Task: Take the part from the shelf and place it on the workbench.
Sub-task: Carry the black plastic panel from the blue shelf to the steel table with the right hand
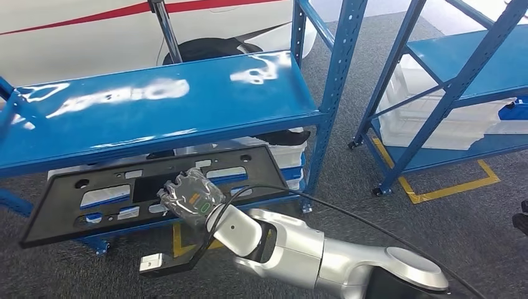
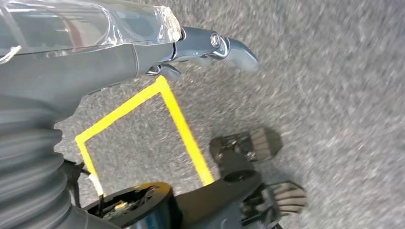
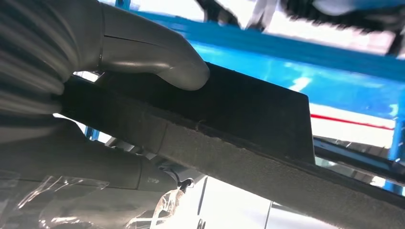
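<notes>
The part (image 1: 149, 167) is a long flat black panel with several cutouts, tilted in front of the blue shelf (image 1: 155, 106), below the shelf's top board. My right hand (image 1: 190, 196), wrapped in clear plastic, grips it near the middle of its lower edge. In the right wrist view the thumb (image 3: 157, 62) presses on the upper face of the part (image 3: 248, 105), and the fingers (image 3: 95, 171) lie under it. My left hand (image 2: 210, 45) hangs over the grey floor, fingers apart, holding nothing.
A second blue rack (image 1: 461, 56) with white bins (image 1: 423, 118) stands at the right. Yellow tape (image 1: 448, 187) marks the grey carpet. White bins (image 1: 289, 152) sit under the shelf. A small black and silver piece (image 1: 155, 261) hangs above the floor. A black cable (image 1: 348, 215) runs along my right arm.
</notes>
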Motion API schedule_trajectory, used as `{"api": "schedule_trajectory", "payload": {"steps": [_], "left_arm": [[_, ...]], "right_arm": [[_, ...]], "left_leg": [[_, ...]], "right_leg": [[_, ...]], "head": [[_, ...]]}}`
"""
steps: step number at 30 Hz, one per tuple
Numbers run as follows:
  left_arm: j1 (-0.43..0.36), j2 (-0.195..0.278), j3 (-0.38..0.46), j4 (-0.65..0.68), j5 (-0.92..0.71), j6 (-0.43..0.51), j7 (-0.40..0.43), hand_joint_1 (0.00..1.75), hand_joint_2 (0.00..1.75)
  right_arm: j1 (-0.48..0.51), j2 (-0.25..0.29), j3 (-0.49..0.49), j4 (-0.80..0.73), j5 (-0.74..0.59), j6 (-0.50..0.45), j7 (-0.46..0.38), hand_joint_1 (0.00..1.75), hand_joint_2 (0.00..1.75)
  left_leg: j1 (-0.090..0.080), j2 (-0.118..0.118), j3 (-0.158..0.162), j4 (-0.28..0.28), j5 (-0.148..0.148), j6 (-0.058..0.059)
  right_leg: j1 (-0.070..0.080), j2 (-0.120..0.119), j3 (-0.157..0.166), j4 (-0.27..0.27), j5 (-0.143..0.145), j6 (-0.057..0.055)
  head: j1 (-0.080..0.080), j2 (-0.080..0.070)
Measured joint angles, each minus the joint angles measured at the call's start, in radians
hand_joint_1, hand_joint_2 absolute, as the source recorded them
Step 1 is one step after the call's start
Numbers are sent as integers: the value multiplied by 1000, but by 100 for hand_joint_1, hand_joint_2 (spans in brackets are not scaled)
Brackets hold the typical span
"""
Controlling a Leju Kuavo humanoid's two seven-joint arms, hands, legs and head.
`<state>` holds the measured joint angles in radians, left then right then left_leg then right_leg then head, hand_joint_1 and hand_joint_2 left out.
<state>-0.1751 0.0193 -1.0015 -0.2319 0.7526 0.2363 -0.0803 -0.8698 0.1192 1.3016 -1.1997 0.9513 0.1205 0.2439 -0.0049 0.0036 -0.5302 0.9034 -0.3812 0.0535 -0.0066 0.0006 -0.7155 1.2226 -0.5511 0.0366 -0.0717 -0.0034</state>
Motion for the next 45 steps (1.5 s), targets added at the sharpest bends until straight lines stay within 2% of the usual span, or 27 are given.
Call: {"api": "schedule_trajectory", "payload": {"steps": [1,2,3,4,6,8,10,11,14,15,17,19,21,22,24,26,28,30,31,32,34,35,37,38,40,42,45], "left_arm": [[1,0,0,0,-1,0,1,0,175],[2,0,0,0,-3,-1,2,0,175],[2,0,0,0,-5,-1,4,0,175],[3,1,0,0,-8,-1,7,0,175],[3,3,0,0,-13,-1,12,0,175],[5,6,0,0,-16,-2,15,0,175],[9,9,0,0,-17,-2,16,0,175],[11,9,0,0,-17,-2,16,0,175],[9,12,-1,0,-17,0,14,0,175],[7,13,-1,0,-17,1,14,0,175],[4,17,-1,0,-17,1,14,0,175],[1,20,-1,0,-18,2,14,0,175],[-5,23,-1,0,-18,3,14,0,175],[-8,25,-1,0,-20,2,15,0,175],[-11,28,-1,0,-24,1,17,0,175],[-9,27,-1,0,-27,1,19,0,175],[-9,27,-1,0,-28,1,19,0,175],[-9,28,-1,0,-29,1,19,0,175],[-9,28,-1,0,-29,1,19,0,175],[-9,28,-1,0,-30,1,19,0,175],[-9,28,-1,0,-31,1,20,0,175],[-8,28,-1,0,-31,1,20,0,175],[-8,30,-1,0,-33,2,21,0,175],[-8,32,-1,0,-34,2,22,0,175],[-5,34,-1,1,-38,1,27,0,175],[1,35,-1,1,-44,-2,34,0,175],[3,35,-1,1,-54,-3,41,0,175]], "right_arm": [[3,-1,0,0,-5,0,-1,175,175],[6,-1,0,0,-7,0,-2,175,175],[7,-2,0,0,-9,-1,-2,175,175],[8,-2,0,0,-10,-1,-2,175,175],[8,0,0,-2,-11,-2,-2,175,175],[9,0,-1,-3,-12,-4,-2,175,175],[10,0,-1,-3,-13,-4,0,175,175],[10,-1,-1,-3,-15,-4,2,175,175],[7,-1,-1,-3,-18,-4,5,175,175],[7,-1,-2,-3,-19,-4,6,175,175],[7,-1,-2,-3,-20,-3,6,175,175],[5,-2,-2,-3,-22,-2,10,175,175],[1,-2,-4,-6,-26,-2,16,175,175],[-1,-3,-7,-8,-28,-2,19,175,175],[-4,-6,-13,-12,-38,-1,25,175,175],[-4,-12,-19,-15,-52,0,26,175,175],[-5,-21,-23,-16,-60,1,28,175,175],[-5,-29,-25,-17,-61,1,34,175,175],[-5,-33,-25,-18,-62,1,37,175,175],[-5,-37,-25,-20,-61,1,39,175,175],[-5,-43,-25,-23,-61,0,43,175,175],[-5,-44,-26,-26,-61,0,44,175,175],[-5,-45,-29,-33,-60,-1,45,175,175],[-5,-45,-30,-37,-60,-2,45,175,175],[-4,-47,-31,-40,-61,-2,50,175,175],[-3,-48,-32,-42,-65,-2,56,175,175],[-1,-51,-35,-48,-78,-1,63,175,175]], "left_leg": [[0,0,-16,2,12,-1],[1,1,-33,5,24,-4],[2,1,-51,10,34,-7],[3,1,-67,18,42,-12],[3,0,-95,38,54,-24],[4,-1,-112,50,69,-34],[10,-1,-123,55,73,-44],[13,-1,-131,72,49,-49],[17,-1,-176,244,-105,-63],[17,-1,-187,313,-139,-64],[16,-1,-173,371,-132,-60],[11,-2,-91,291,-82,-49],[2,-2,23,128,-84,-34],[-3,-3,61,67,-96,-29],[-10,-3,78,17,-103,-20],[-7,0,65,10,-78,-10],[-3,3,44,5,-50,0],[-3,3,12,7,-25,3],[-3,4,-4,8,-12,2],[-3,4,-22,11,0,0],[-2,4,-55,20,21,-6],[-2,4,-70,27,28,-10],[-3,4,-96,43,43,-22],[-2,5,-105,46,51,-27],[4,4,-116,49,63,-37],[10,3,-135,93,12,-49],[15,2,-182,281,-132,-65]], "right_leg": [[-2,0,1,42,1,3],[-4,0,17,51,25,6],[-7,0,50,26,57,8],[-11,0,99,-31,77,11],[-13,3,198,-173,62,10],[-6,6,233,-242,36,-4],[-2,3,218,-242,50,-25],[-2,2,209,-242,61,-33],[0,0,166,-242,97,-48],[1,0,149,-241,110,-49],[4,0,116,-240,134,-49],[5,0,89,-240,157,-48],[6,-1,70,-240,177,-41],[6,-2,66,-242,188,-36],[3,-4,61,-249,209,-24],[1,-3,51,-237,190,-14],[0,-1,24,-155,99,-7],[-1,-1,-8,-17,10,0],[-2,-1,-13,37,1,4],[-3,-1,-4,63,16,6],[-7,-1,66,2,73,10],[-8,-1,122,-71,80,10],[-6,1,207,-205,57,3],[-2,3,223,-240,45,-5],[3,2,214,-251,52,-24],[1,-1,195,-253,73,-41],[0,-2,156,-253,106,-52]], "head": [[0,0],[0,0],[0,0],[0,0],[0,0],[-1,0],[-2,0],[-2,0],[-2,0],[-2,0],[-3,0],[-3,0],[-2,0],[-2,0],[-2,0],[-2,0],[0,0],[1,0],[1,0],[1,0],[1,0],[1,0],[-1,0],[-2,0],[-2,0],[-3,0],[-4,0]]}}
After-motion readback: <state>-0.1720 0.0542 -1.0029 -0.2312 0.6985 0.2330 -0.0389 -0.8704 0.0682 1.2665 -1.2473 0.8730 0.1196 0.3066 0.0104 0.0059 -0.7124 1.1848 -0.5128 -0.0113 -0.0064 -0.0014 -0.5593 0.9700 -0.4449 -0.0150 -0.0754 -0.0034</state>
